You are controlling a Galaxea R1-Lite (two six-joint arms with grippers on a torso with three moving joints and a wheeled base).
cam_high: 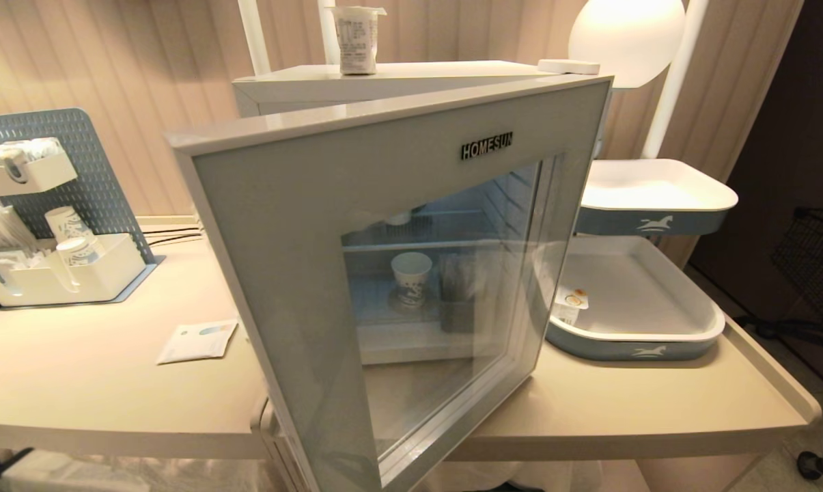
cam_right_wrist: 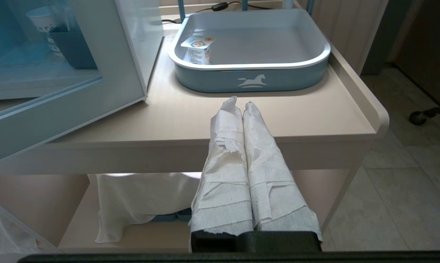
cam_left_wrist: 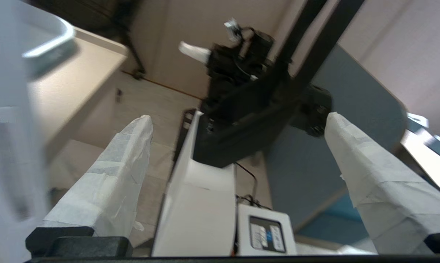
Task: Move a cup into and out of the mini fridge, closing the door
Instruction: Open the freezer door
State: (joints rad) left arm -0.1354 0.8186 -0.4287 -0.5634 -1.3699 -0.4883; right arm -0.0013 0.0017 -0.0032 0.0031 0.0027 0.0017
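In the head view, the tapered white cup, sealed flat and printed with small text, is seen standing on the smooth top of the boxy mini fridge at twelve o'clock, while the grey-blue, glass-paned door is swung open. In the left wrist view, the left gripper is spread wide, its paper-wrapped fingers empty. In the right wrist view, the right gripper is pressed closed below a rounded blue tray at twelve o'clock.

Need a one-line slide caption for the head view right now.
Mini fridge door swung open, cup on top, neither claw in view.
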